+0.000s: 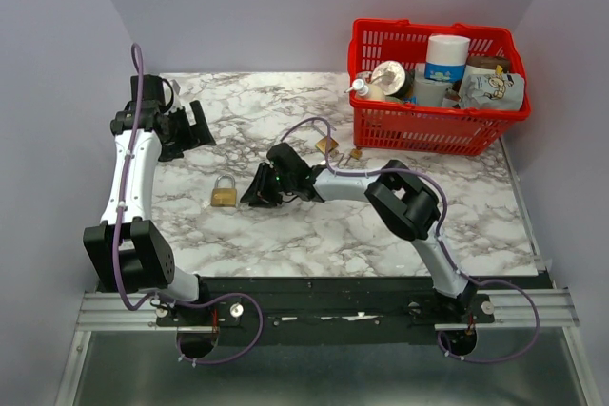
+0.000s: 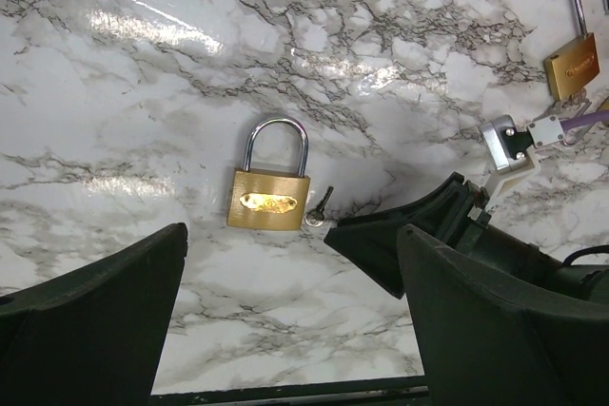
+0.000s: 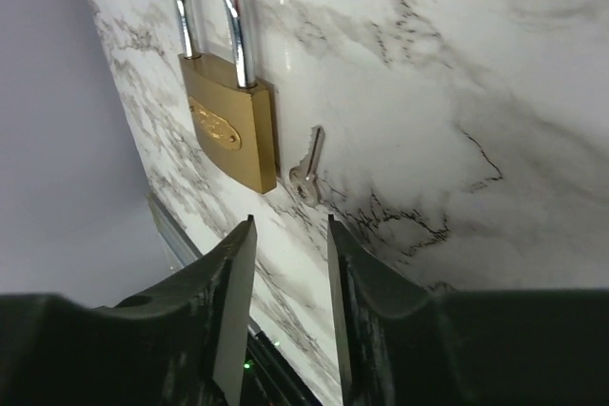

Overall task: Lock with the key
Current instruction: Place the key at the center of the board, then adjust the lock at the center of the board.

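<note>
Table (image 1: 314, 235): white marble pattern with grey veining, glossy, with light glare in the left wrist view. Walls (image 1: 285, 7): plain pale lavender-grey on three sides. Metal rail (image 1: 95, 311) runs along the near edge under the arm bases.

Red basket (image 1: 428, 130) sits at the back right corner, filled with bottles and packets. Two spare padlocks (image 1: 326, 145) lie just in front of it.

Brass padlock (image 2: 270, 187) lies flat on the marble, left of centre. Key (image 3: 306, 166) lies on the surface just beside the padlock body's lower corner, not in the lock.

Right gripper (image 3: 290, 225) is low over the marble near the key, fingers a narrow gap apart, nothing between them. Left gripper (image 2: 290, 263) is raised at the back left, fingers spread wide, empty.
</note>
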